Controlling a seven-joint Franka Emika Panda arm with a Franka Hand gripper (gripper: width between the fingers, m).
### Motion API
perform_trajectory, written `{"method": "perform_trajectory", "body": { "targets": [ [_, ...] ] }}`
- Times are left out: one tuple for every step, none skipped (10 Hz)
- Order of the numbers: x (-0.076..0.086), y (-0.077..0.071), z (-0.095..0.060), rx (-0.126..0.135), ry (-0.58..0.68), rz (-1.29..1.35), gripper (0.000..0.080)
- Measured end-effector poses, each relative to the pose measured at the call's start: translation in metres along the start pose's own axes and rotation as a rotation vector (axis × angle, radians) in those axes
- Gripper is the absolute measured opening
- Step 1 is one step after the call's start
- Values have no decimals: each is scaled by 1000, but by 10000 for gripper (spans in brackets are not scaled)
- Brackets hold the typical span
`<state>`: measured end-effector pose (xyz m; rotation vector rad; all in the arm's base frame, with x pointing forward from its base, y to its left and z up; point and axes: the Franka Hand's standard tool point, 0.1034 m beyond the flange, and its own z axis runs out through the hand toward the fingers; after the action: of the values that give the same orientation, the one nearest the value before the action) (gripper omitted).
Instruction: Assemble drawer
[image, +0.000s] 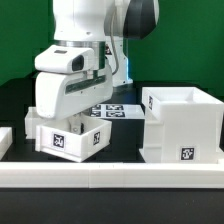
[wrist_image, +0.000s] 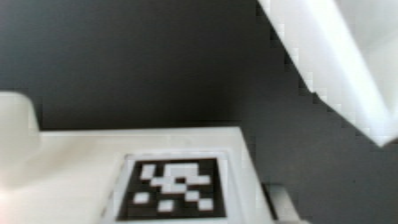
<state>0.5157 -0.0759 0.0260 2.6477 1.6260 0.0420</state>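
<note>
Exterior view: end effector sits right over tray near worktop front edge; housing toward exterior view's right; fingers closed, whether on tray's wall can't tell

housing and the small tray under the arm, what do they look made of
The housing looks like white plastic with a matte finish: even colour, thick straight walls, soft shading with no glare. The tray seems to be the same matte white plastic, going by its matching look. The black-and-white tag on the housing is probably a printed sticker, though the picture is too coarse to confirm.
</note>
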Motion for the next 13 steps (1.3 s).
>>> {"method": "perform_trajectory", "body": {
  "targets": [
    [-2, 0, 0, 0, -6, -77, 41],
    [-3, 1, 1, -1, -13, -148, 41],
    [-3, 1, 2, -1, -20, -207, 41],
    [0, 0, 2, -1, -28, -268, 41],
    [2, -1, 3, -1, -37, -349, 41],
    [6, -1, 4, 0, -42, -375, 41],
    [14, -2, 4, -1, -42, -395, 41],
    [14, -2, 4, 10, -45, -396, 41],
    [12, -3, 4, 26, -49, -392, 41],
    [11, -4, 5, 30, -50, -392, 41],
    [10, -6, 5, 49, -55, -391, 41],
    [11, -6, 5, 49, -55, -393, 42],
    [13, -7, 6, 51, -53, -399, 42]
  ]
}}
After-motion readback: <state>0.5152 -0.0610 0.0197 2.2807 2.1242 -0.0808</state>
